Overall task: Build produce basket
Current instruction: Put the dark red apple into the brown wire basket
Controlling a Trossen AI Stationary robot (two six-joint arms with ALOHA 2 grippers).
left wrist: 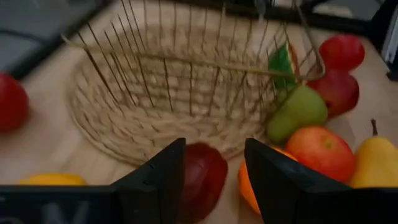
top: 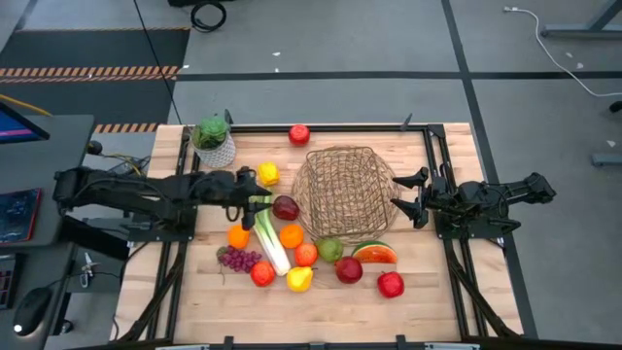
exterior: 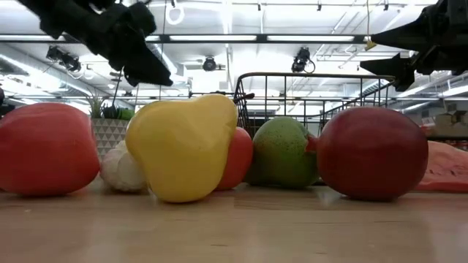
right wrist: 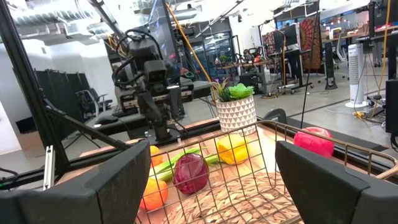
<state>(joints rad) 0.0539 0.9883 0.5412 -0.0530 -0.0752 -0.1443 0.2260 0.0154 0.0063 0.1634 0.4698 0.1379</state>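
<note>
The left gripper is hovering part open over a dark red toy apple just beside the round tan open-weave wire basket, which is sitting near the table's far edge w/ nothing visible inside. The right gripper is hanging spread wide at the basket's right rim (not touching any produce). Other toy fruit & veg are lying toward the table's near edge.

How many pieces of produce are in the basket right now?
0. The basket holds nothing. The left gripper is over a dark red apple beside its rim; the other produce lies on the table around it.
</note>
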